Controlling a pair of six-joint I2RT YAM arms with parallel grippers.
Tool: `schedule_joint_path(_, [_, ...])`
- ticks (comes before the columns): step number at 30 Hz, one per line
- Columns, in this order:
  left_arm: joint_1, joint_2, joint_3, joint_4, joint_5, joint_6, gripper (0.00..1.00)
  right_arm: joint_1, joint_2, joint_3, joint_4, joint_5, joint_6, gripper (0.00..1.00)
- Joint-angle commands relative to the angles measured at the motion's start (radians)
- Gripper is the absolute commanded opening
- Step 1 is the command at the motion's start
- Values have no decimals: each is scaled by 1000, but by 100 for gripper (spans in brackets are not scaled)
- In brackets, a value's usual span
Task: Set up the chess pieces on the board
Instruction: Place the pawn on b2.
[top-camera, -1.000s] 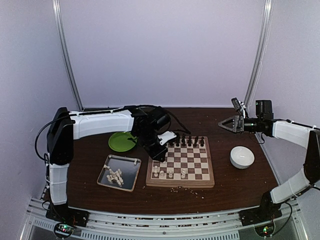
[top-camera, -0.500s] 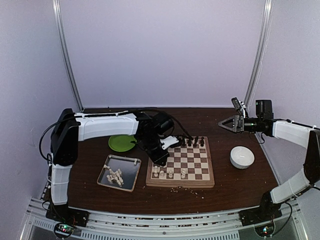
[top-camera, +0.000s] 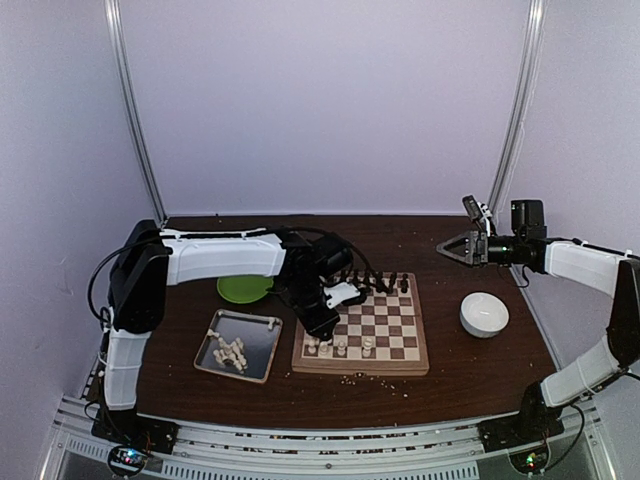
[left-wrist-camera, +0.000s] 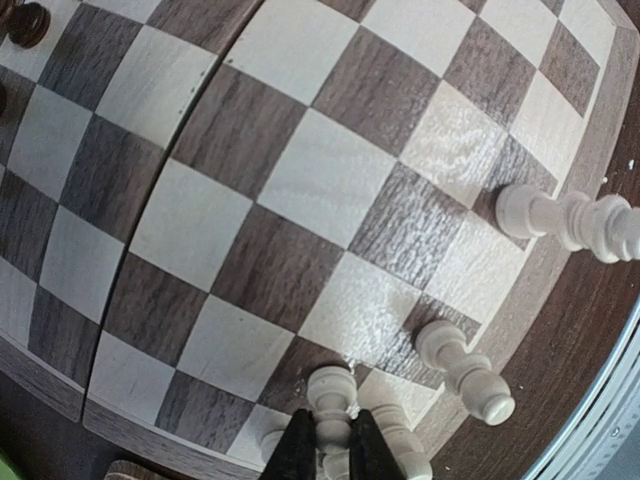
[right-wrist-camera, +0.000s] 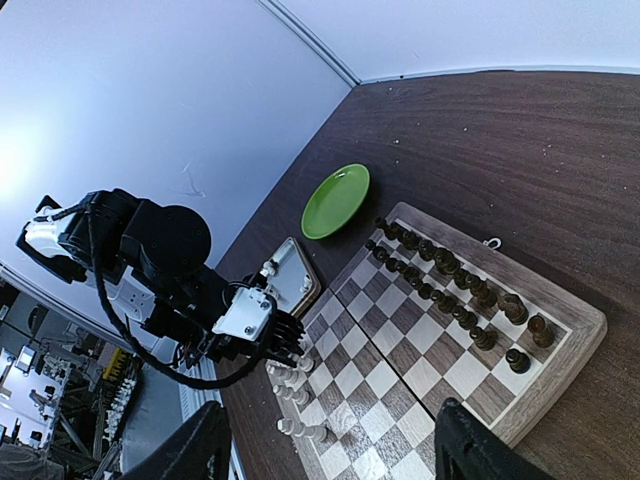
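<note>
Dark table (top-camera: 470, 370), checkered board (left-wrist-camera: 300, 180); left end effector (left-wrist-camera: 333, 450) tight on turned cream piece (left-wrist-camera: 331, 385); right end effector (right-wrist-camera: 335, 445) spread.

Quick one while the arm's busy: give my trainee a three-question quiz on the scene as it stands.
1. True or false: the right gripper holds a piece.
2. The left gripper is shut on: A) a white piece; B) a dark piece; C) nothing.
3. Where do the spare white pieces off the board lie?
Key: 1 false, it is open and empty; 2 A; 3 in the tray.
</note>
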Motion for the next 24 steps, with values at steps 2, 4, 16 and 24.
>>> schedule_joint_path(2, [-3,16,40,-16,-25,8,16,-9,10,28,-1,-20,-18,69])
schedule_joint_path(4, [-3,15,48,-24,-33,9,18,-8,11,29,-1,-21,-18,69])
schedule_joint_path(16, [-3,-50,78,-30,-84,6,28,-8,15,30,-3,-23,-16,69])
schedule_joint_path(24, [25,-303,-76,-8,-218,-71,37,-9,4,31,-5,-25,-18,70])
